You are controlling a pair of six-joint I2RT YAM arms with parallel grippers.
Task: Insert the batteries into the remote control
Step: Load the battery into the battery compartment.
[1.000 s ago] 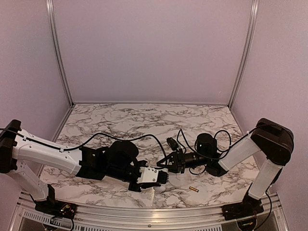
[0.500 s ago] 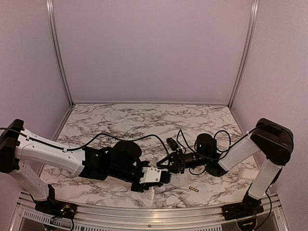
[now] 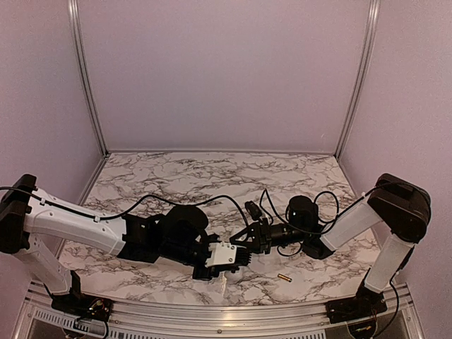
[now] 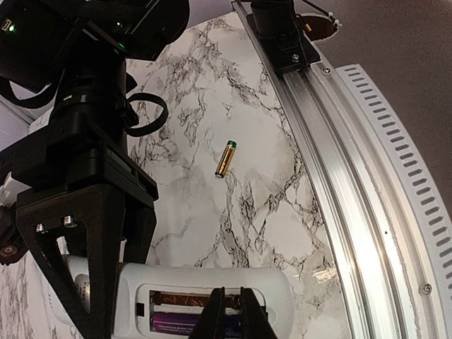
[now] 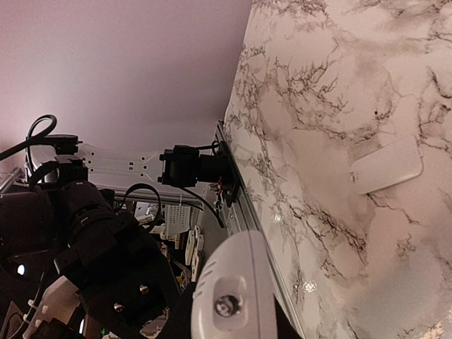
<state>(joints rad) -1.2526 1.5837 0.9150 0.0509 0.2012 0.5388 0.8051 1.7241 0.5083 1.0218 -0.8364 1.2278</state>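
Observation:
The white remote control (image 4: 205, 282) shows at the bottom of the left wrist view, back side up, its battery compartment open. A dark blue-purple battery (image 4: 176, 323) lies in the lower slot; the upper slot looks brownish. My left gripper (image 4: 227, 293) is shut, its fingertips together over the compartment and holding nothing. My right gripper (image 3: 248, 240) is shut on one end of the remote, whose rounded end (image 5: 233, 296) shows at the bottom middle of the right wrist view. A gold battery (image 3: 284, 278) lies loose on the marble (image 4: 226, 157).
A white battery cover (image 5: 387, 164) lies flat on the marble table (image 3: 176, 176). The aluminium rail (image 4: 332, 155) marks the table's near edge, close to the grippers. Black cables (image 3: 272, 205) loop beside the right arm.
My left gripper has closed its fingers and shifted slightly right, toward the remote. The right arm, the remote and the gold battery have stayed put.

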